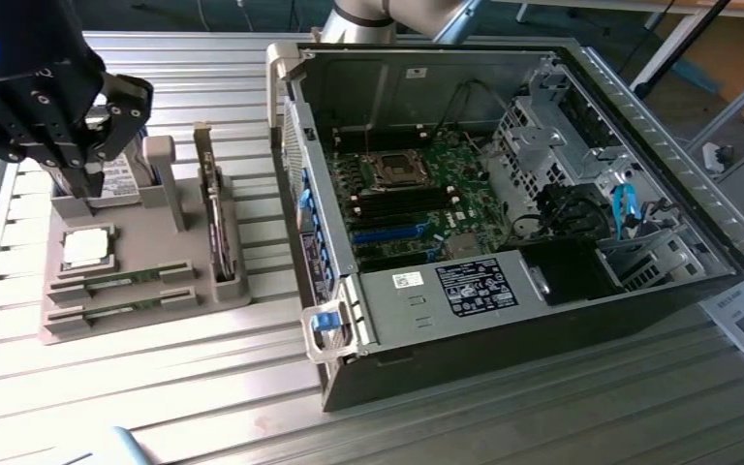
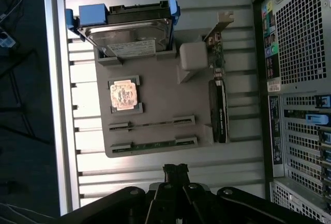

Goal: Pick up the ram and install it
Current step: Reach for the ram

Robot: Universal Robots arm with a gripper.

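Ram sits in a long slot of the grey holder, at the end away from the hard drive, with a second stick in a parallel slot just beside it. Nothing is touching either one.

A slatted metal surface carries everything. On the exterior view's right lies the computer case, its side open and the motherboard exposed. The holder rests on the surface near the case, on the exterior view's left.

The hard drive stands on edge in the holder, with blue rails at both ends. The dark expansion card stands along the holder's case-side edge. The square processor lies flat in its pocket, between the hard drive and the ram slots.

The gripper hangs above the holder, apart from all the parts. Its fingers are pressed together and it holds nothing. In the wrist view its tips show over the bare slats, just past the holder's edge nearest the two ram sticks.
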